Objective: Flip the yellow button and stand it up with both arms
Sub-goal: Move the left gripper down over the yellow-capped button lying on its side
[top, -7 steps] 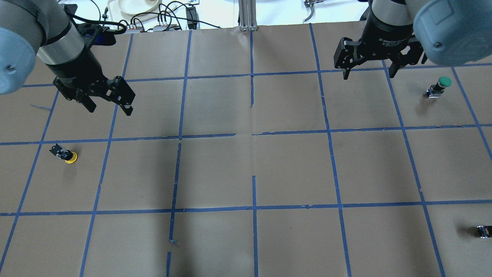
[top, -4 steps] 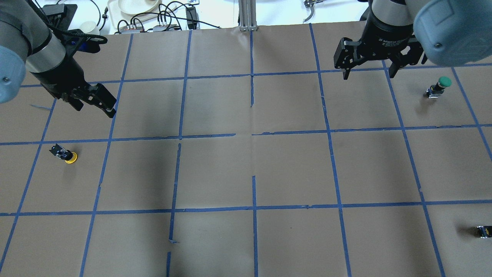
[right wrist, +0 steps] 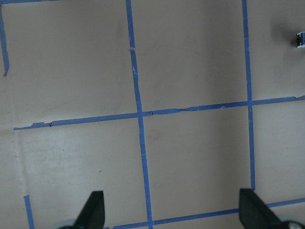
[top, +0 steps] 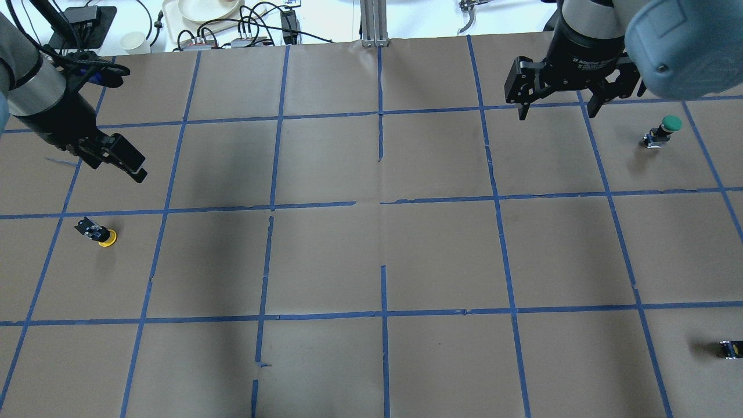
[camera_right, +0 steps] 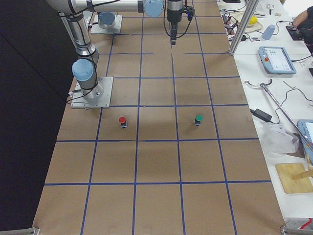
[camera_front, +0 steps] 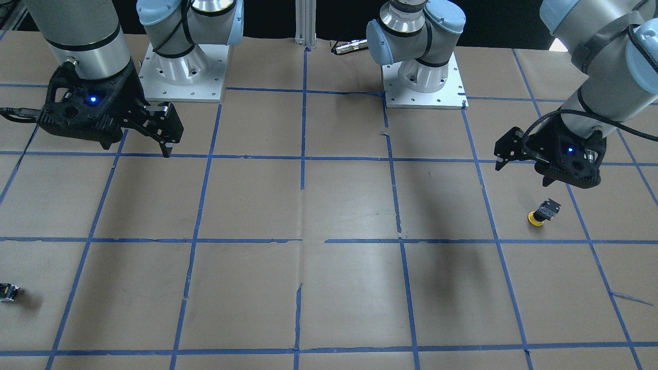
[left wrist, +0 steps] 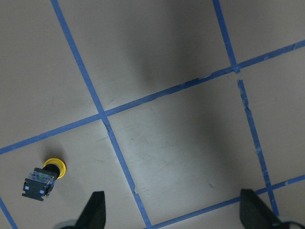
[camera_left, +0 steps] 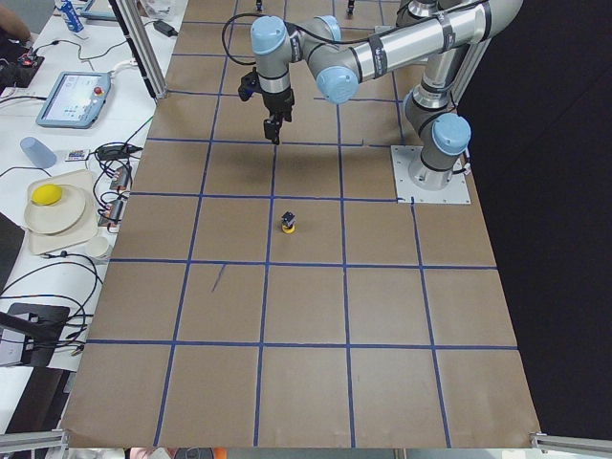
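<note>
Clearly tipped yellow button (top: 97, 231), black-bodied.

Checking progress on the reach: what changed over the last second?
The open left gripper swung toward the overhead view's left edge, closer to the yellow button, gripping nothing. The right gripper, yellow button and green button stayed put.

A: Light?
B: Bright, even, from above; arms (top: 40, 104) cast soft wide shadows on table (top: 441, 249), no glare
A: Focus?
B: Exterior views sharp; wrist views slightly soft, a broad shadow across the left one
</note>
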